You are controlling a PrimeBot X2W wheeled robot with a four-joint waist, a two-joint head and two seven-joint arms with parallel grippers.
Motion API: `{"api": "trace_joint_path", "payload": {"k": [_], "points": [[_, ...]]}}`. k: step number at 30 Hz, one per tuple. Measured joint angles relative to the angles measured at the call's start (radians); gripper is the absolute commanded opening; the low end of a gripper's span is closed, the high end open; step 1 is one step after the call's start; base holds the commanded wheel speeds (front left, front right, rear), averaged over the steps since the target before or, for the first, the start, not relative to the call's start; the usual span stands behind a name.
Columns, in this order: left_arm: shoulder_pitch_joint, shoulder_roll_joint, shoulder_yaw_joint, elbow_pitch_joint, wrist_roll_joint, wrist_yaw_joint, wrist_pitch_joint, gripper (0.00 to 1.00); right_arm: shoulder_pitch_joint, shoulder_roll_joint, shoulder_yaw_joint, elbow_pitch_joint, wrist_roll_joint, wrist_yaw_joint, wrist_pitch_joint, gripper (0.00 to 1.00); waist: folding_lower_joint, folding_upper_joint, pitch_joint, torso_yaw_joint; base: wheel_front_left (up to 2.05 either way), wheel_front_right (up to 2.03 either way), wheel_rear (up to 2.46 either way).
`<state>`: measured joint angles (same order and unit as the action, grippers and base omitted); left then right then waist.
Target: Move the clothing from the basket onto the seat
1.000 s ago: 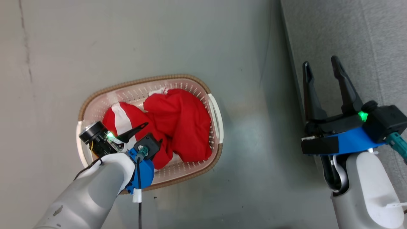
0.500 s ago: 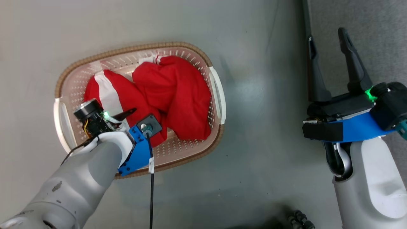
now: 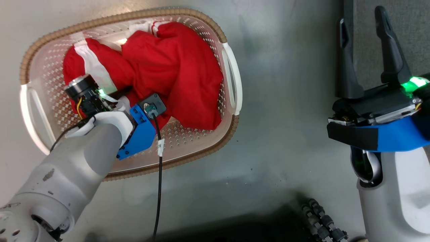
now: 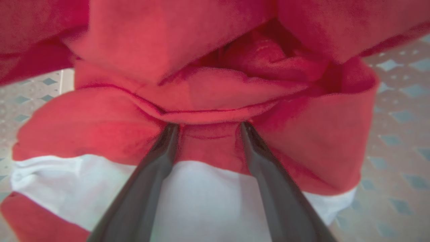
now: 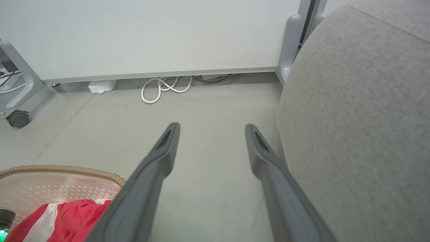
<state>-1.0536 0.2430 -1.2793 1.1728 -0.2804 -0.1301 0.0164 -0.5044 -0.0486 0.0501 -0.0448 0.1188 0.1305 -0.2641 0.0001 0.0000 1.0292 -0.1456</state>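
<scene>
The basket point(image 3: 220, 141), cream with a brown rim, sits on the floor at upper left in the head view. The clothing lies in it: a red garment with a white stripe point(image 3: 95, 69) and a bigger red garment point(image 3: 181, 67) beside it. My left arm reaches down into the basket. In the left wrist view my left gripper point(image 4: 209, 126) is open, with its tips pressed against a red fold of the striped garment point(image 4: 208, 101) and fabric between the fingers. My right gripper point(image 3: 361, 16) hangs open and empty at the edge of the grey seat point(image 3: 410, 30), right of the basket.
The right wrist view shows the seat point(image 5: 356, 117) rising on the right, the basket rim point(image 5: 67, 169) at lower left, a white cable coil point(image 5: 161, 89) under a pale wall panel, and a caster point(image 5: 18, 118). A black ribbed hose point(image 3: 322, 222) lies near my base.
The head camera has dropped closer, so the basket looks larger and sits higher left. My left gripper has sunk deeper into the clothing. Both grippers have stayed open.
</scene>
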Motion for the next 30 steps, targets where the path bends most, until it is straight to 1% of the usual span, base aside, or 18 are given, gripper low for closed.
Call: {"api": "trace_joint_path", "payload": {"k": [9,10,11,12,13,21,30], "points": [[-0.035,0.011,0.000,0.006,0.011,0.000,0.016,1.00,0.002,0.000,-0.014,-0.046,0.000,0.000,0.000,1.00,-0.0001,0.0000,0.059,-0.014,0.00,0.00,0.00],[-0.035,0.011,0.000,0.008,0.014,0.000,0.022,0.92,0.003,0.000,-0.015,-0.047,0.000,0.000,0.000,1.00,-0.0001,0.0000,0.061,-0.014,0.00,0.00,0.00],[-0.035,0.011,0.000,0.009,0.017,0.000,0.032,0.63,0.003,0.000,-0.015,-0.047,0.000,0.000,0.000,1.00,-0.0001,0.0000,0.062,-0.013,0.00,0.00,0.00],[-0.034,0.010,0.000,0.009,0.018,0.000,0.039,0.44,0.003,0.000,-0.015,-0.047,0.001,0.000,0.000,1.00,-0.0001,0.0000,0.062,-0.013,0.00,0.00,0.00],[-0.034,0.011,0.000,0.009,0.020,0.000,0.044,0.00,0.003,0.000,-0.015,-0.047,0.001,0.000,0.000,1.00,-0.0001,0.0000,0.063,-0.013,0.00,0.00,0.00],[-0.030,0.013,0.000,-0.005,0.027,0.000,0.053,0.00,0.003,0.000,-0.012,-0.048,0.002,0.000,0.000,1.00,-0.0001,0.0000,0.055,-0.010,0.00,0.00,0.00],[-0.013,-0.003,0.000,-0.018,0.025,0.000,0.032,0.00,0.000,0.000,-0.011,-0.034,-0.002,0.000,0.000,1.00,-0.0001,0.0000,0.014,-0.003,0.00,0.00,0.00]]}}
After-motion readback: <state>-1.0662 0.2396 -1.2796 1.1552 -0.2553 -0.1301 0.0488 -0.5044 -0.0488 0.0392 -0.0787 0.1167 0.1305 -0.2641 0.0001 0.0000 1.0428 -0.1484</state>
